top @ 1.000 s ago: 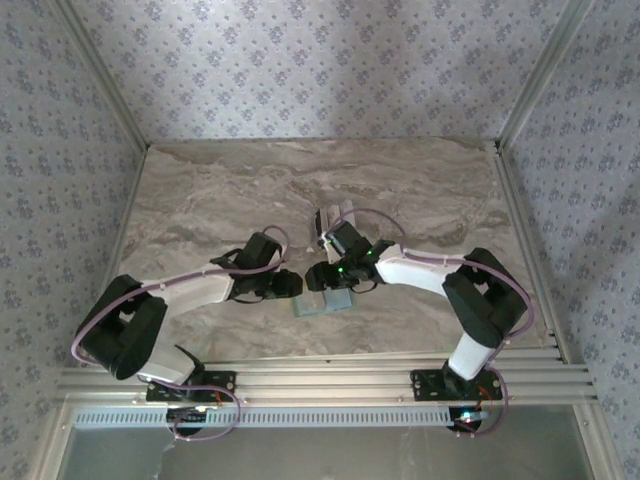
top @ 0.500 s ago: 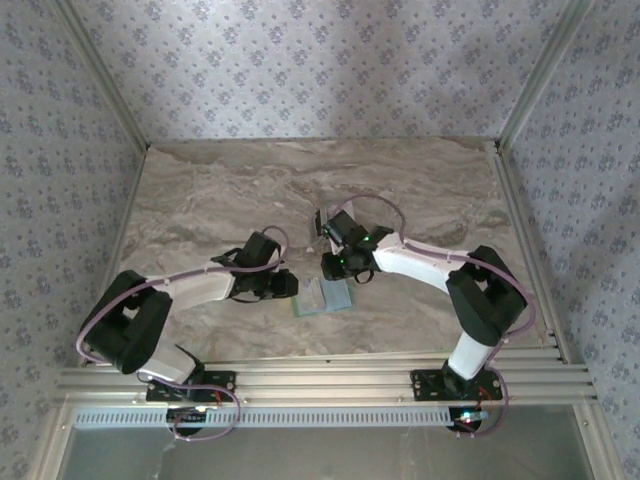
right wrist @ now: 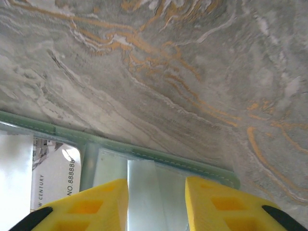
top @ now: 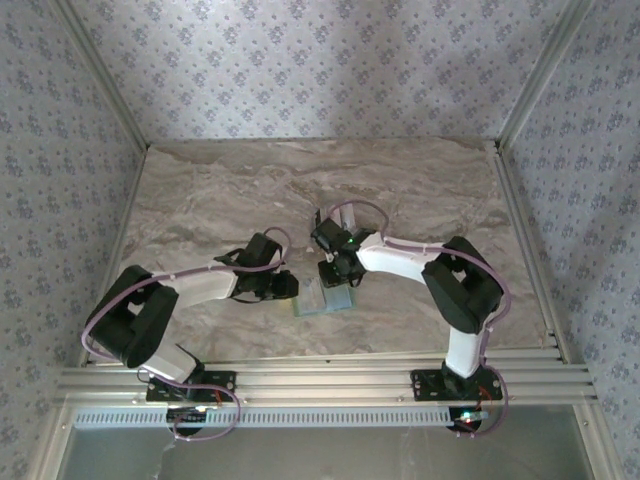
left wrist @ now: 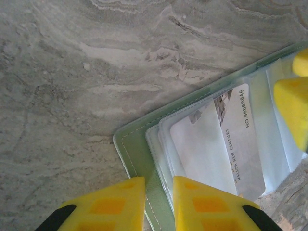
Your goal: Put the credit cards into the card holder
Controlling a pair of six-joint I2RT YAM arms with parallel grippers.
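The card holder (top: 325,300) is lying open and flat toward the near edge of the table (top: 220,200), midway between the two arms, with its clear pockets facing up. One silvery card (left wrist: 240,139) is already sitting in a pocket, printed side showing, so at least part of the job looks done.

The left claw (left wrist: 159,185) is bearing down over the holder's near green border, close to its corner, with its jaws drawn to a narrow gap. I judge it is steadying the holder against sliding, but I cannot tell whether it is pinching the border or only pressing on it.

The right claw (right wrist: 156,185) is hovering over the opposite side of the holder, above a clear pocket (right wrist: 113,163) beside the far edge. Its jaws are standing partly apart and gripping nothing. It is probably positioning itself to work at that pocket.
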